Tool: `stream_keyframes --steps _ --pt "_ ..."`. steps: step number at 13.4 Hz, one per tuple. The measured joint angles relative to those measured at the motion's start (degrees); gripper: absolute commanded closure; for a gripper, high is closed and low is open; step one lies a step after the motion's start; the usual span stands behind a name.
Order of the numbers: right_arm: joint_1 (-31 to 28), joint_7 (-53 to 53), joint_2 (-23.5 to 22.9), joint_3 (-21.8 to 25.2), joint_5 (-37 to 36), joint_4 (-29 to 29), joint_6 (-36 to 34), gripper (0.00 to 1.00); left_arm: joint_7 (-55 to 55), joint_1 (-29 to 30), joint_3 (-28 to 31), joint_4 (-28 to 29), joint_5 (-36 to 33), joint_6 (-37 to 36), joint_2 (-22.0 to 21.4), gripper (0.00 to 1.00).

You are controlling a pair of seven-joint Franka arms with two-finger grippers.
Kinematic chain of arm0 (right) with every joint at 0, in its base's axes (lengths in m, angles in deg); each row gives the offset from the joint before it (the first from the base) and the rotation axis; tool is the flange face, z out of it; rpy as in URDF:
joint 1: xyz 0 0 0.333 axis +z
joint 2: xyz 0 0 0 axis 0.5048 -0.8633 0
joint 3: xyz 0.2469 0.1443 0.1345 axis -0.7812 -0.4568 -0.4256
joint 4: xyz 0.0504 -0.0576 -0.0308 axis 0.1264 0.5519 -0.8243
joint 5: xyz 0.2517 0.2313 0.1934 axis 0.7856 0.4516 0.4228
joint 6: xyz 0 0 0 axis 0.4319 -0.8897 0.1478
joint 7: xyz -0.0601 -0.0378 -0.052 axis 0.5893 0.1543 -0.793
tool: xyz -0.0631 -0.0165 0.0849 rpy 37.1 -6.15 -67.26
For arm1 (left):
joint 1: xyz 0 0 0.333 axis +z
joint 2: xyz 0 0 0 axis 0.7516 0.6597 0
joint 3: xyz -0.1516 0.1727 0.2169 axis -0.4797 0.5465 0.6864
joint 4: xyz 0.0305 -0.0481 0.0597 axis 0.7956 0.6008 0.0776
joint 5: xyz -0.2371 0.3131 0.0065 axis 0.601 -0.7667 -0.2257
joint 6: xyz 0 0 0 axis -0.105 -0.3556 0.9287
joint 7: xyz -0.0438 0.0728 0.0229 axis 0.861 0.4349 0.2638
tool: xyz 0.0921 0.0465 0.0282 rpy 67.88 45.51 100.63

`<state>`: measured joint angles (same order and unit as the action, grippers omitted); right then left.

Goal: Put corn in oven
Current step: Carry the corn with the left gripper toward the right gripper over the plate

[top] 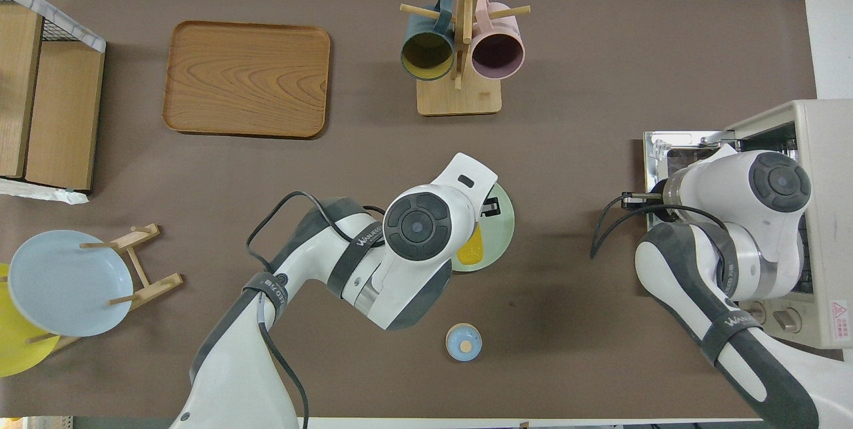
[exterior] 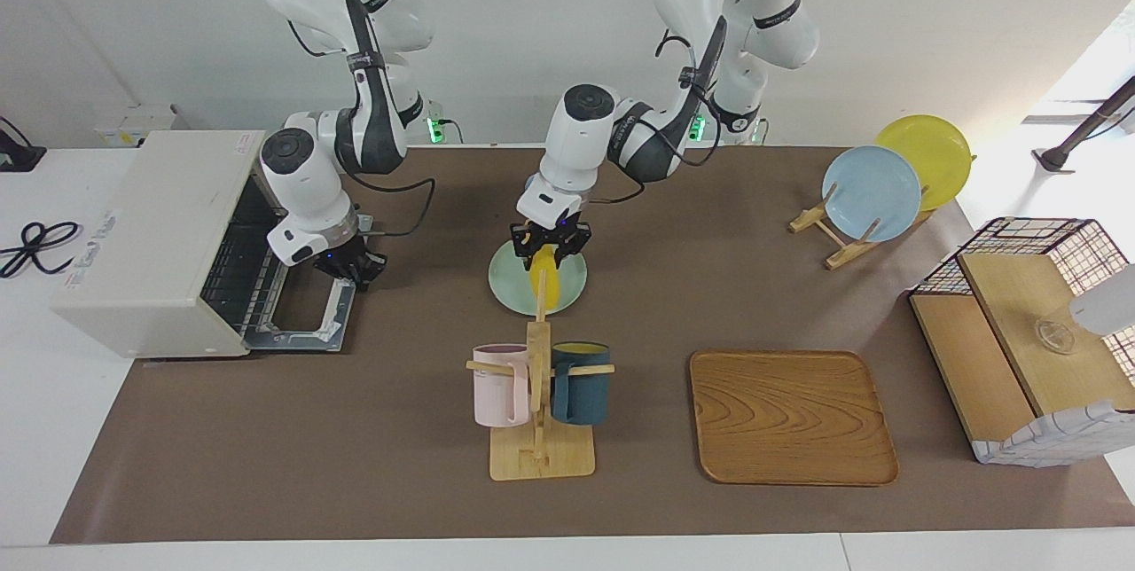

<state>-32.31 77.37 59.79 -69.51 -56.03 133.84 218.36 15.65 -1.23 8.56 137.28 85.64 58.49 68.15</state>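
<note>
Looking at the mint plate, we see the left gripper closed on the corn, whose upper end its fingers hide. Over the oven door, the right gripper hangs; whether its fingers are parted, we cannot tell.

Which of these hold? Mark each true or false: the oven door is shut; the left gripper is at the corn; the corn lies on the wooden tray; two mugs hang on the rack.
1. The oven door is shut. False: it is folded down open, with the right gripper over it.
2. The left gripper is at the corn. True.
3. The corn lies on the wooden tray. False: it is over the mint plate.
4. Two mugs hang on the mug rack. True.
</note>
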Motion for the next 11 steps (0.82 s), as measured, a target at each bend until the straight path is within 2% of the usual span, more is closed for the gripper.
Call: stream_keyframes --steps 2,3,4,5,6,7,9,11 --pt "2.3 -4.0 0.0 0.0 0.7 -0.5 -0.2 0.3 0.0 -0.1 0.0 0.3 0.0 1.4 0.7 1.0" --pt "3.6 -5.4 0.0 0.1 1.1 -1.4 -1.2 0.19 0.0 -0.1 0.0 0.9 0.0 2.3 0.7 1.0" --pt "4.8 -6.6 0.1 0.1 1.2 -3.2 -3.5 0.0 0.0 -0.2 0.0 1.7 0.0 3.6 0.7 0.95" --pt "5.8 -7.3 0.2 0.1 1.2 -5.6 -6.2 0.0 0.0 -0.4 0.0 2.6 0.0 5.0 0.7 0.58" --pt "6.5 -7.5 0.3 0.1 1.2 -7.9 -8.4 0.0 0.0 -0.5 0.1 3.1 0.0 5.8 0.7 0.01" --pt "7.7 -7.6 0.4 0.1 1.3 -10.7 -10.6 0.0 0.0 -0.7 0.1 3.4 0.0 6.0 0.7 0.0" --pt "10.2 -9.0 0.4 0.1 1.3 -12.6 -12.4 0.0 0.1 -0.6 0.8 3.3 0.0 5.4 0.4 0.0" --pt "12.8 -11.8 0.3 0.1 1.3 -13.7 -13.2 0.0 1.1 1.0 1.6 2.8 0.0 2.3 -2.0 0.0"
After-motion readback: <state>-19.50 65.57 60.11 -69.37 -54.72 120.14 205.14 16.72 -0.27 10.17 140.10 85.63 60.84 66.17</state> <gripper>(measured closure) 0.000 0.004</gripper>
